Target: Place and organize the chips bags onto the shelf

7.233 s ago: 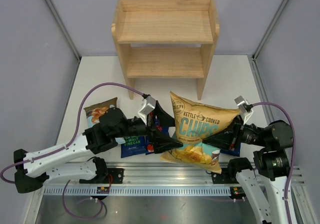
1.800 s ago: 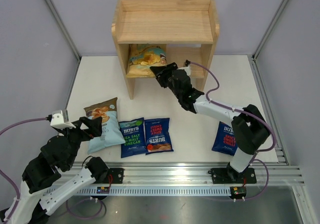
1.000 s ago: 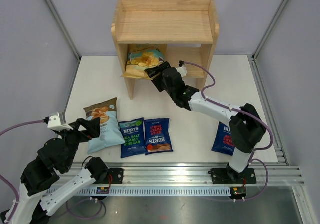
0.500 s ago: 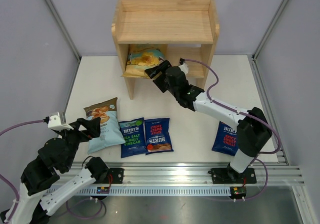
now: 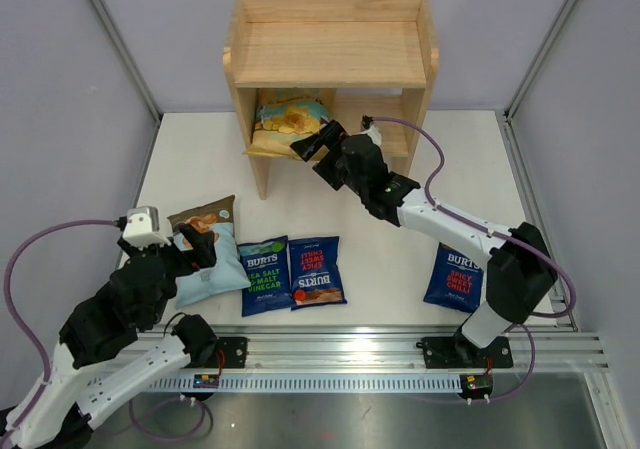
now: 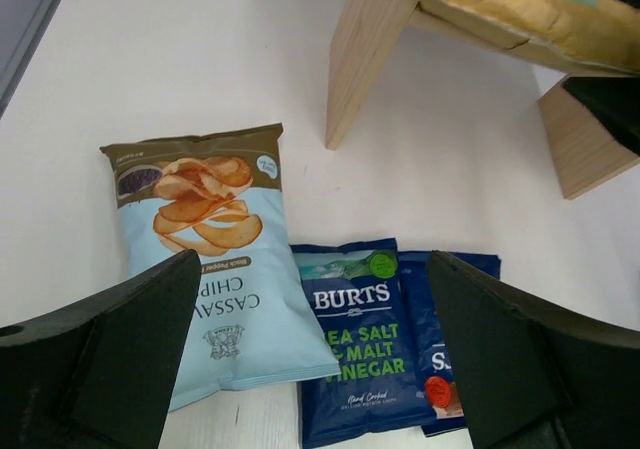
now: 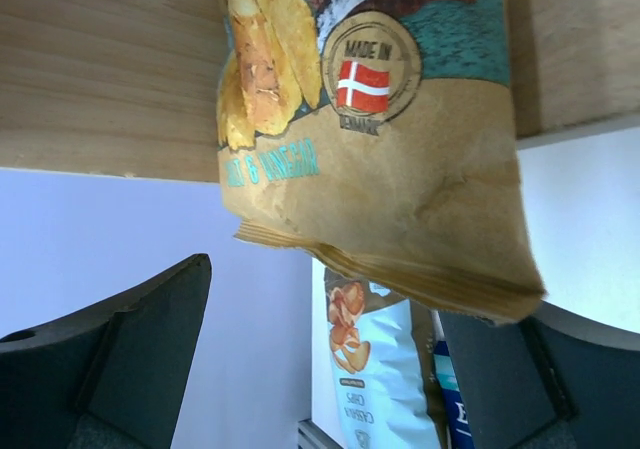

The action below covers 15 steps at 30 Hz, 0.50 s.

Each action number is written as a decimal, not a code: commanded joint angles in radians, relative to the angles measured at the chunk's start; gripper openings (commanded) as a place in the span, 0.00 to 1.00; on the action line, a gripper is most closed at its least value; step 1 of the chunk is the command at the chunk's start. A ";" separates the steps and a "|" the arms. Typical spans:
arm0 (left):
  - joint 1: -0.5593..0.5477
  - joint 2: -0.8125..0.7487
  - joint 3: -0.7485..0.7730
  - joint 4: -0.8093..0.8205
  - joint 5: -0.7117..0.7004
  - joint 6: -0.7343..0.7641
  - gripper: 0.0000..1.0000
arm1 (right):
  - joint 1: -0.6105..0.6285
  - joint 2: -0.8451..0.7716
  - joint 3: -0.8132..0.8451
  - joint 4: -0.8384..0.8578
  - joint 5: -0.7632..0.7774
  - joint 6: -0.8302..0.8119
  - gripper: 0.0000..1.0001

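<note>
We see the right gripper (image 5: 314, 145) gaping empty at the shelf (image 5: 330, 54), where the yellow bag (image 5: 287, 117) lies on the lower tier, tail overhanging. Our left gripper (image 6: 310, 269), wide and empty, hovers nearest the cassava bag (image 6: 215, 269), which sits near the table's left edge, lengthwise away from us.

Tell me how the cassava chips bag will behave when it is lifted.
The cassava chips bag lies flat yet looks puffed, so probably light. Its film skin likely flexes and slips under a pinch. Chips pictured on it suggest brittle contents.
</note>
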 commanded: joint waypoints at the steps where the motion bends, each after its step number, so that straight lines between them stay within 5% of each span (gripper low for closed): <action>1: 0.004 0.110 0.037 -0.014 -0.060 -0.039 0.99 | -0.012 -0.101 -0.033 0.000 -0.007 -0.053 1.00; 15: 0.081 0.373 0.091 -0.068 0.026 -0.062 0.99 | -0.044 -0.289 -0.140 -0.054 -0.358 -0.313 1.00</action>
